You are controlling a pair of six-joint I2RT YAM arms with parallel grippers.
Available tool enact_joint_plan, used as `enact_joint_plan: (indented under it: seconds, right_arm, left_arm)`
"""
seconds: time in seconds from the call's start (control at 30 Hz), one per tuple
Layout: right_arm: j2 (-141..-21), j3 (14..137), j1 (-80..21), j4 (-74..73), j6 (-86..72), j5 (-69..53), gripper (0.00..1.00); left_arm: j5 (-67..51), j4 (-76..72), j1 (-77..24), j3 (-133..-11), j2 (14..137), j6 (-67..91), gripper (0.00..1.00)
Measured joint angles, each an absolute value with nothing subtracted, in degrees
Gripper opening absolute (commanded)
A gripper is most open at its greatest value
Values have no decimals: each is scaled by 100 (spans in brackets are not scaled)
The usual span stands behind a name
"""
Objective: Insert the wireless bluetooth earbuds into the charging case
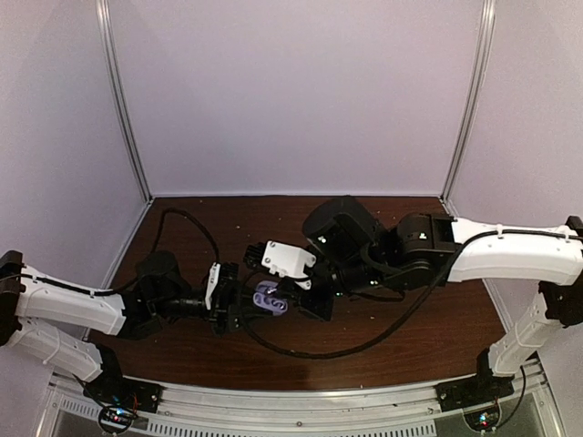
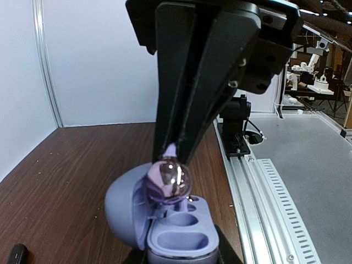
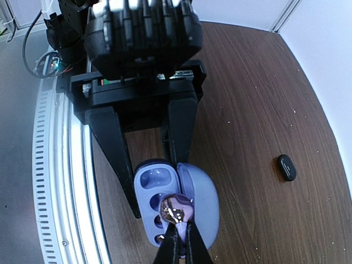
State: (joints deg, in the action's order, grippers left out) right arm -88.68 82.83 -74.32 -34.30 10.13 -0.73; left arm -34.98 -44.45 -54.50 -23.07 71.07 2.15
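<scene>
My left gripper (image 1: pixel 255 306) is shut on the charging case (image 3: pixel 151 190), holding its base between both fingers (image 3: pixel 113 151). The case is open, its lid (image 3: pixel 202 198) swung aside, and one lavender well (image 2: pixel 181 241) shows empty. My right gripper (image 3: pixel 180 235) is shut on one glossy pale-purple earbud (image 3: pixel 176 208). It holds the earbud just above the case's far well, close to the hinge side. In the left wrist view the earbud (image 2: pixel 170 177) hangs from the right gripper's fingers (image 2: pixel 184 110) over the case. A second earbud sits in the case.
A small black oval object (image 3: pixel 286 167) lies on the brown table to the left of the case; it also shows in the left wrist view (image 2: pixel 16 254). A metal rail (image 2: pixel 264 181) runs along the table's near edge. White walls enclose the back and sides.
</scene>
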Motion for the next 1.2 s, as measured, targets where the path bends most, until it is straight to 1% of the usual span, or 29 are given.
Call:
enact_joint_plan:
  seconds: [0.47,1.07,1.2]
  right_arm:
    - [-9091,8462,-7714,-3669,1210,403,8]
    - [-9354,8711,-7878,-3671,1385,676,9]
    - [-9421,8753,-7878,-3673,1385,803,15]
  left_arm:
    - [-3583,-4407,-5450,-2307,7175,222,0]
    - [-3623,-4554,-5450,-2307,7258,268,0]
    - [-3621,-4541,-5450,-2305,7258,270,0]
